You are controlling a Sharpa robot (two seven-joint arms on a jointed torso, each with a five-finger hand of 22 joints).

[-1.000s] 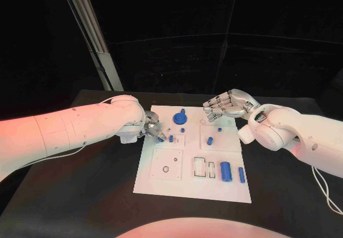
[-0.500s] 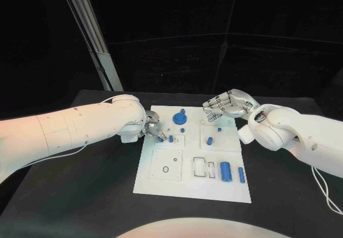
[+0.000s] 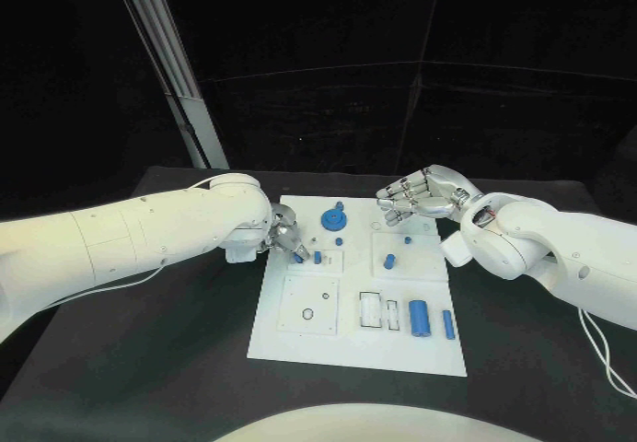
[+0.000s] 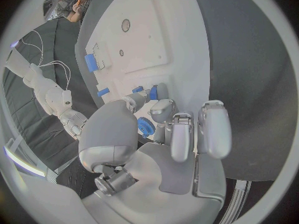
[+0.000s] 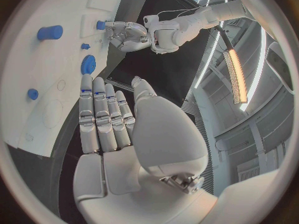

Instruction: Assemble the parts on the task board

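Head view | left hand over task board | blue gear beside

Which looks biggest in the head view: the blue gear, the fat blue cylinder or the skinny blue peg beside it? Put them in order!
1. Fat blue cylinder, the biggest, and it sits nearer to the camera.
2. Blue gear, close behind it; these two are nearly alike.
3. Skinny blue peg, clearly smallest.
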